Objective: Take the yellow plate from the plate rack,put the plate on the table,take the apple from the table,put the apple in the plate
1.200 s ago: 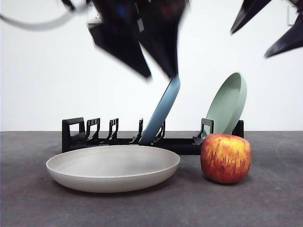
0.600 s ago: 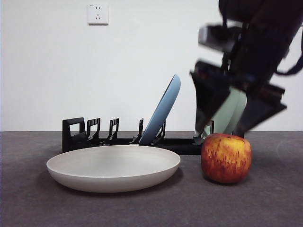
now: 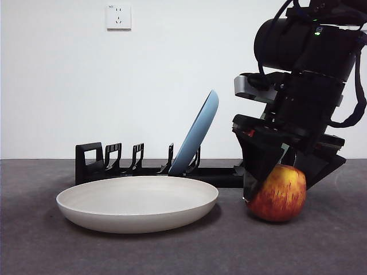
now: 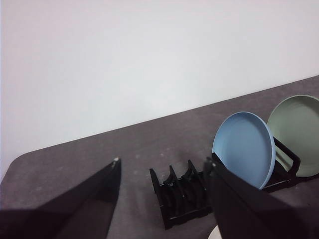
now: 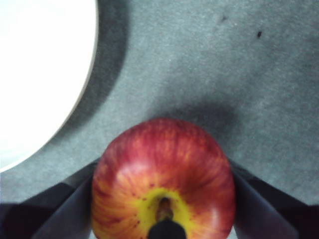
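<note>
The apple (image 3: 281, 197) stands on the table (image 3: 172, 252), just right of the yellow plate (image 3: 137, 203), which lies flat in front of the plate rack (image 3: 92, 163). My right gripper (image 3: 281, 188) has come down over the apple. Its jaws have closed on the apple and grip it from both sides. In the right wrist view the apple (image 5: 164, 169) fills the space between the jaws of the right gripper (image 5: 163, 199), with the plate's rim (image 5: 40, 74) beside it. My left gripper (image 4: 164, 160) is open and empty, high above the rack (image 4: 179, 199).
A blue plate (image 3: 198, 134) leans upright in the rack; the left wrist view shows it (image 4: 244, 147) next to a sage-green plate (image 4: 299, 129). In the front view my right arm hides the green plate. A wall socket (image 3: 118, 16) is on the white wall.
My right arm came down from the upper right and its jaws now grip the apple. The other arm left the front view. The apple shifted slightly.
</note>
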